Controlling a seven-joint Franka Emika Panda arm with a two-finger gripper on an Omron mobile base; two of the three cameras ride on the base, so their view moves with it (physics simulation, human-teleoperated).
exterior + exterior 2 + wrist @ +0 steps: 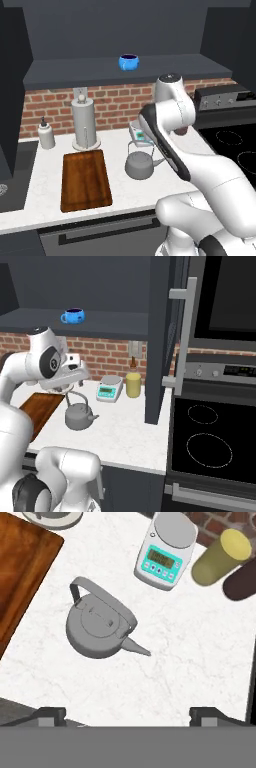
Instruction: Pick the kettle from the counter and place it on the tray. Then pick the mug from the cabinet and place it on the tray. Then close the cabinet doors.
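kettle (100,629): upright on counter (190,662), just beside tray (22,577), not on it
gripper (127,714): jaws wide, empty, above kettle
handling: rigid metal, likely slippery body
grasp: thin arched handle top

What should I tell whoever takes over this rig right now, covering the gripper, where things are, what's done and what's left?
Gripper: open, holding nothing, hovering above the squat grey metal kettle.
Kettle: on the white marbled counter, beside the flat dark-brown wooden tray, not on it.
Small bright blue mug: on the shelf of the dark charcoal cabinet.
Cabinet doors: open.
Done: nothing yet.
Left: kettle onto tray, mug onto tray, shut the doors.
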